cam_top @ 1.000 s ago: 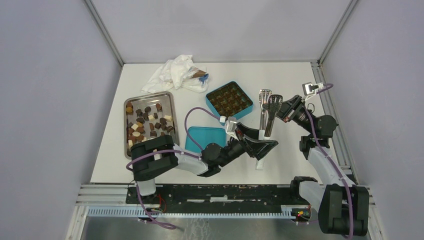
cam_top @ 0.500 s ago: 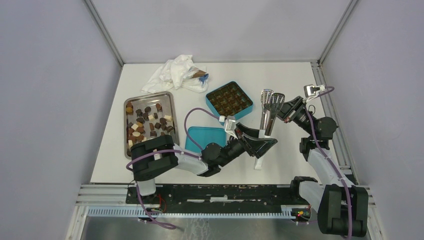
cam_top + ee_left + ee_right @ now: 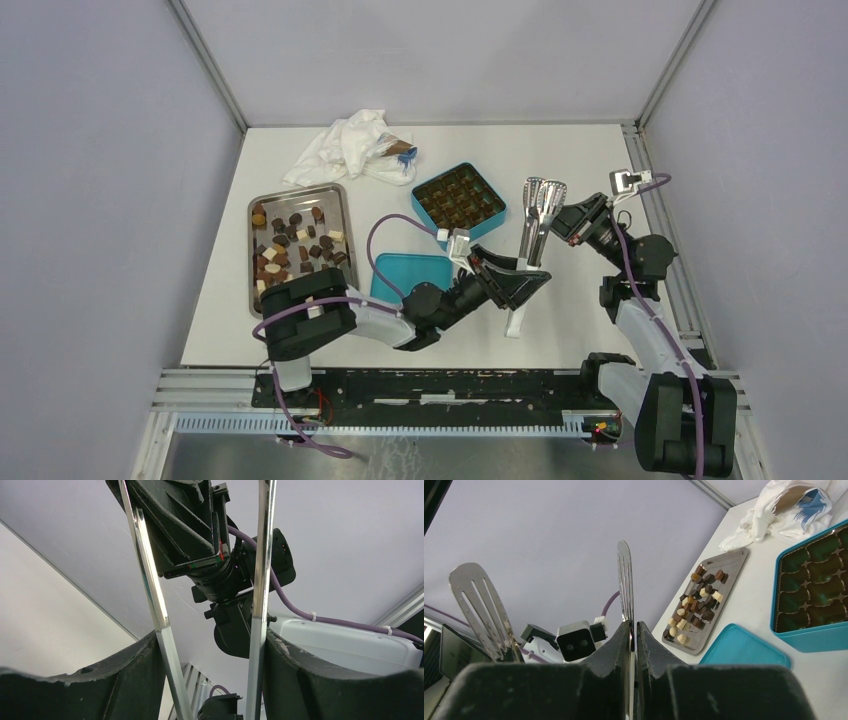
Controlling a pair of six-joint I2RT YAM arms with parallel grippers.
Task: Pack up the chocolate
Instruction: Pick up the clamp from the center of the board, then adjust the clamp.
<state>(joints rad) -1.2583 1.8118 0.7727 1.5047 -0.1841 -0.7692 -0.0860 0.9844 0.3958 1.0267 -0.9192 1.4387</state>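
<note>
Btwn L claw (image 3: 530, 288) & R claw (image 3: 633, 626) (nipping one blade): steel tongs (image 3: 528, 240)

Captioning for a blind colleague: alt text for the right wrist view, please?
The right gripper pinches one arm of the metal tongs. Beyond lie a steel tray of chocolate, a teal lid and the open teal box.

Soft, even white light falls from overhead, so the white bench (image 3: 560, 150) looks bright and the shadows under the arms are faint and short. The polished steel tongs (image 3: 160, 615) catch long streaks of glare in the left wrist view. The black gripper fingers (image 3: 609, 655) along the bottom of both wrist views are dark, grainy and out of focus, while the top view stays sharp throughout.
</note>
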